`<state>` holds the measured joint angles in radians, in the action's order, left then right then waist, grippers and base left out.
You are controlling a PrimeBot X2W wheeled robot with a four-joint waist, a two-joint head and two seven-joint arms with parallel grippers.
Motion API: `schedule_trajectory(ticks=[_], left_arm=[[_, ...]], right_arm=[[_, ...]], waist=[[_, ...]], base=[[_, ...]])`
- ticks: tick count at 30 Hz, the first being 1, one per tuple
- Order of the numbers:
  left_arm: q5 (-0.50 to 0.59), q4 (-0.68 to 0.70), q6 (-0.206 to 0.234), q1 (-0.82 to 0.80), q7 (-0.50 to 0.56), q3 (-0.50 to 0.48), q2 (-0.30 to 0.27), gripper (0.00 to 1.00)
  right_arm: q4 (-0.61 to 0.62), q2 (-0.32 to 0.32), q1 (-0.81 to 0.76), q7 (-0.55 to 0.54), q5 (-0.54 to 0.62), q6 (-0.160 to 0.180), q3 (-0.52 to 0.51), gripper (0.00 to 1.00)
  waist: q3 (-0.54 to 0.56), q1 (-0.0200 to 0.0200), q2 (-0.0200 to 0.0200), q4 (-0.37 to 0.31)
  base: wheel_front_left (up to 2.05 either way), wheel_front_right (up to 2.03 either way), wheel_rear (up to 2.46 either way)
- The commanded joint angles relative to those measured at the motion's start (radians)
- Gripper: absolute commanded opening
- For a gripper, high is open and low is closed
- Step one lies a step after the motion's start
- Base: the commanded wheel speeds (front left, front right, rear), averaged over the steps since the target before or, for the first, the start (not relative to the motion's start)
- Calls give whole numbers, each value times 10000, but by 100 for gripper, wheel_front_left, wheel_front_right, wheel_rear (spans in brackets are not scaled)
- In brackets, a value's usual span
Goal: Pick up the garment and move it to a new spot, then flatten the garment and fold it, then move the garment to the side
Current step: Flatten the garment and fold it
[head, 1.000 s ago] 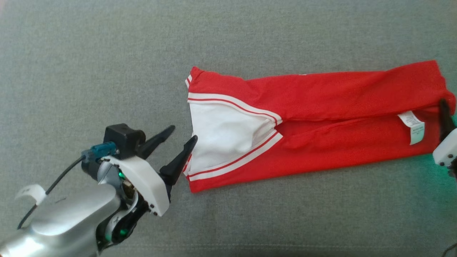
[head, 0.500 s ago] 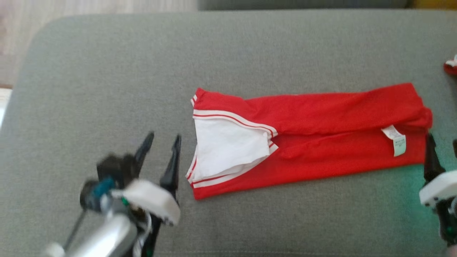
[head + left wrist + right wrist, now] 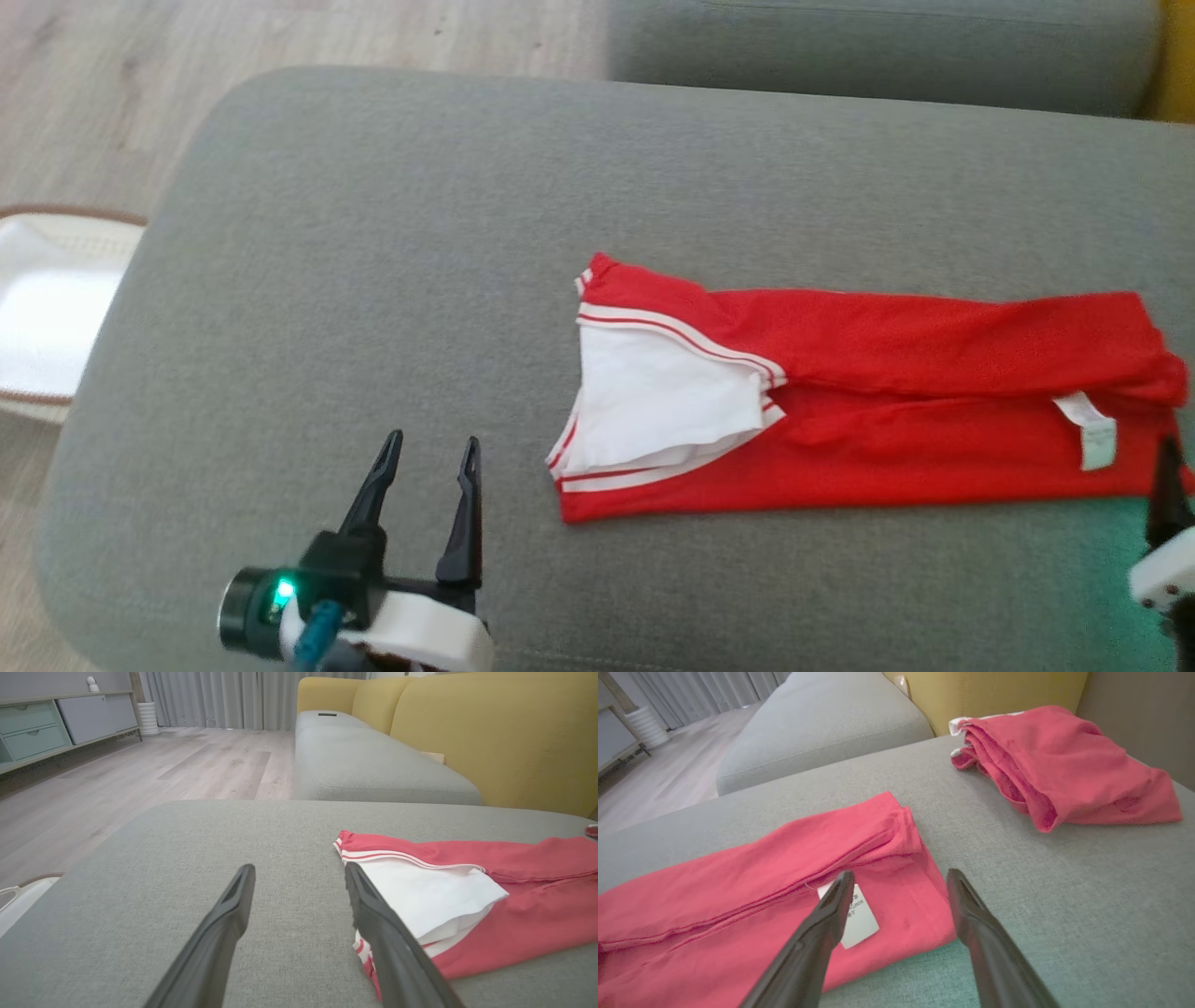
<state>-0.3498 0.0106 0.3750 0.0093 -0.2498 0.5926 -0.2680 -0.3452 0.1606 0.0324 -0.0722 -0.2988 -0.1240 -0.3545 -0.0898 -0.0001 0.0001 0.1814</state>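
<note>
On the grey cushion [image 3: 373,233], your folded red-and-white garment [image 3: 887,392] lies at three o'clock of the left gripper [image 3: 431,443], which is spread and empty. Your right gripper [image 3: 900,877] gapes too; its wrist view adds a second red garment [image 3: 1064,765] at one o'clock.

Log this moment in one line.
garment: long fold, flat on cushion | left gripper: jaws open, beside white-trimmed end | right gripper: jaws open, at opposite end

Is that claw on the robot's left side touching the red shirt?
Apart. The head view shows a strip of bare grey cushion between the left gripper and the nearest edge of the red garment. Its fingers stand open, holding nothing.
</note>
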Motion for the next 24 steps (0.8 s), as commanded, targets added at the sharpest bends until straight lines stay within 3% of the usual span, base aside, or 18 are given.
schedule_trajectory(ticks=[1,11,24], left_arm=[[625,428,-206,-143,-119,-592,243,100],[1709,374,-984,-72,-120,-818,1013,100],[2261,309,-1781,-270,-120,-1392,1625,100]], right_arm=[[144,226,350,-187,174,-67,-232,100],[-911,681,1796,-1364,1171,-67,-1665,100],[-2390,1130,3147,-2142,1691,-67,-1526,100]], waist=[[-103,1,-1,306],[-611,1,-1,758],[-1255,1,-1,675]], base=[[0,0,0],[0,0,0],[0,0,0]])
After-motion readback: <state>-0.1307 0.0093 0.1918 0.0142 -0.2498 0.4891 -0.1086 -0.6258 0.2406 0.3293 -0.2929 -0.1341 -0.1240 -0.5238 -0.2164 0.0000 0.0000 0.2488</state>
